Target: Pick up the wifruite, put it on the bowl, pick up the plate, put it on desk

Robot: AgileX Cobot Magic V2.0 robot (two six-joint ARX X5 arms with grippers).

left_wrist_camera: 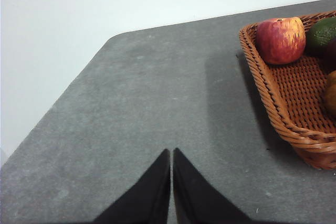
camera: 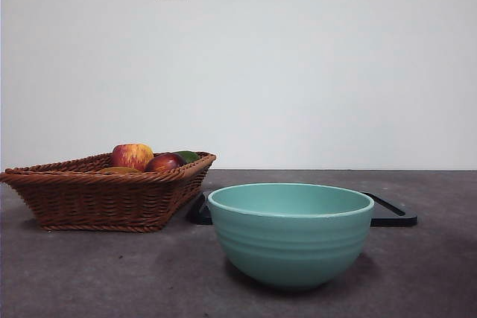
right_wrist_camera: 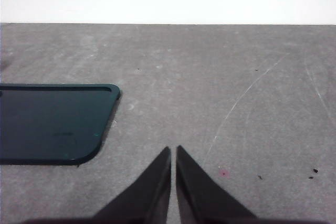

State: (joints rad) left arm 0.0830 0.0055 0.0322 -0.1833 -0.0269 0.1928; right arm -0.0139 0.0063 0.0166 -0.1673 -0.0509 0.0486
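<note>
Hovering over bare desk (left_wrist_camera: 157, 103), my left gripper (left_wrist_camera: 171, 153) has its jaws pressed together, the wicker basket (left_wrist_camera: 286, 103) with the wifruite (left_wrist_camera: 331, 94) well off at the frame's right edge. My right gripper (right_wrist_camera: 173, 150), likewise closed and empty, hangs beside the dark plate (right_wrist_camera: 50, 124) at left. Front view: the teal bowl (camera: 291, 236) stands low centre, basket left.

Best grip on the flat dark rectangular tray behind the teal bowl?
Probably pinch the thin raised rim of the flat dark rectangular tray at its rounded corner, coming from above on the open desk side, where the right gripper waits. It lies flat, so only the lip offers purchase; the teal ceramic bowl blocks its front.
</note>
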